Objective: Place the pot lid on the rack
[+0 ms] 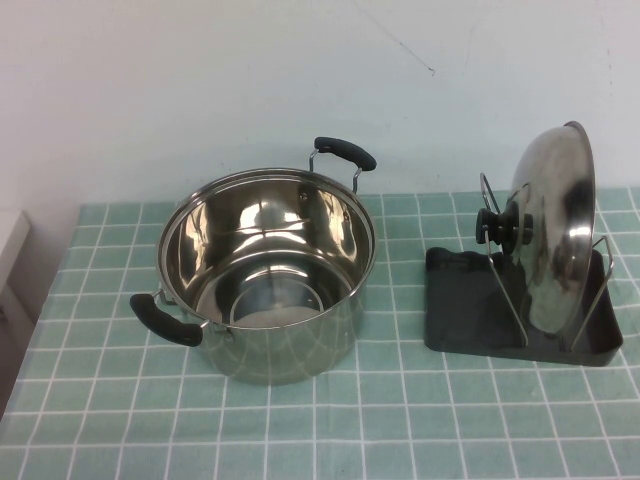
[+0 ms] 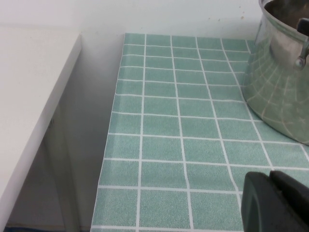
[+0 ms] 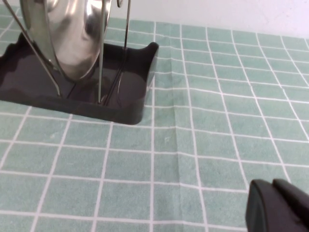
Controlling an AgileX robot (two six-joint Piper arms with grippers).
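The shiny steel pot lid (image 1: 555, 230) stands on edge in the rack (image 1: 465, 320), leaning between the wire loops, with its black knob (image 1: 503, 226) facing the pot. The rack is a dark grey tray at the right of the table. The right wrist view shows the lid (image 3: 72, 34) and the rack (image 3: 130, 104) some way off. My right gripper (image 3: 275, 205) hovers above the cloth clear of the rack, fingers together and empty. My left gripper (image 2: 273, 200) is above the table's left part beside the pot (image 2: 280, 87), fingers together and empty. Neither arm shows in the high view.
The deep steel pot (image 1: 265, 275) with two black handles stands uncovered at the middle of the green checked cloth. A white counter (image 2: 29, 96) sits beyond the table's left edge, across a gap. A white wall runs along the back.
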